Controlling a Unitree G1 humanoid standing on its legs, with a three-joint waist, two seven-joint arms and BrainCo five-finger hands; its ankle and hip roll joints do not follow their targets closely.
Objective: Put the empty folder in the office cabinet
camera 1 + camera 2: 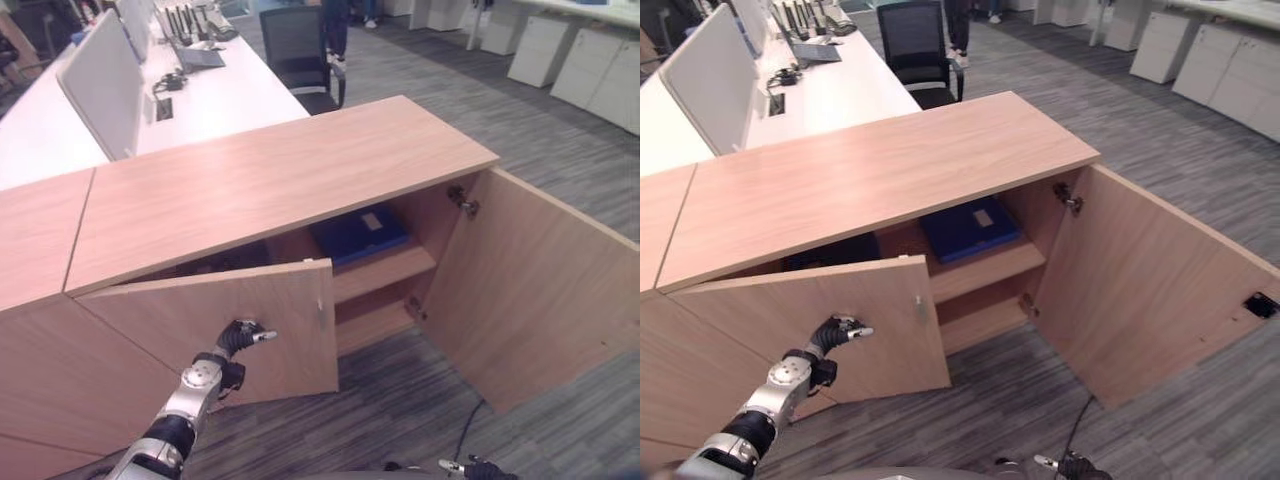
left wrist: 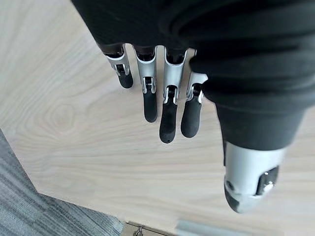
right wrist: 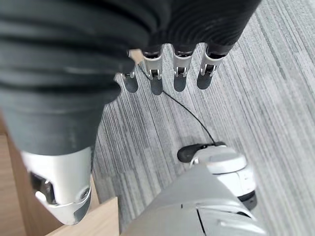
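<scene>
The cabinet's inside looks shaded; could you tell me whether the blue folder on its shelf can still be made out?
Left eye view: the blue folder lies in the shade under the cabinet top, yet its colour and pale label stand out. Right eye view: the same, while the space behind the left door is too dark to tell what it holds.

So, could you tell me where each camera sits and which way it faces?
Left eye, on the head: looks down at the cabinet, blue folder inside; left hand on the left door.
Right eye: same scene, slightly offset.
Left wrist: along straight fingers at that door.
Right wrist: right hand over carpet.
</scene>
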